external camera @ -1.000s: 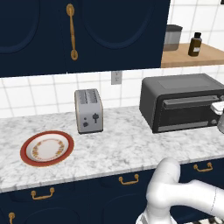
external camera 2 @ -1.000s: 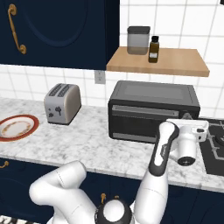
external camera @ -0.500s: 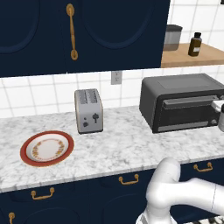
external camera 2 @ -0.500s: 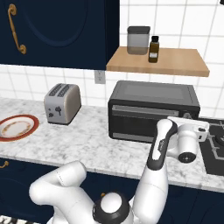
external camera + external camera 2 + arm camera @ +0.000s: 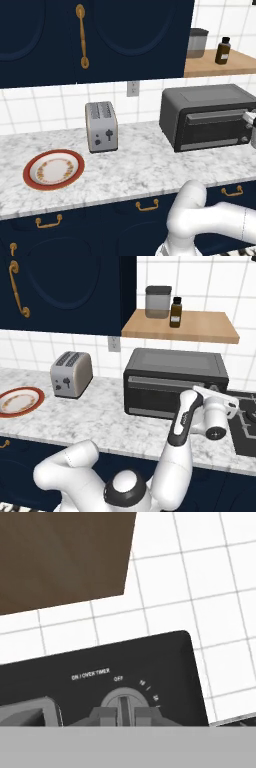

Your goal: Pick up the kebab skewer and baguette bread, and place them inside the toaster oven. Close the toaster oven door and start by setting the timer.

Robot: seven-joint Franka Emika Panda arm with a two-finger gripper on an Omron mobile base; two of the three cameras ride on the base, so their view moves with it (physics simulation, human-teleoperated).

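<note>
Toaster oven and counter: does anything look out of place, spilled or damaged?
Nothing stands out. The toaster oven sits square with its door closed, the slot toaster is upright, and the plate lies flat. The gripper is at the timer knob.

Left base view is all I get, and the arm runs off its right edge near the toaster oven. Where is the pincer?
Observer: The pincer is at the timer knob on the front of the toaster oven, closed on the knob's ridge.
Operator: Is the dial set to any time?
Observer: No. In the hand view the ridge points straight at the OFF mark.
Operator: What lies beyond the oven?
Observer: A stove burner sits just to its right.
</note>
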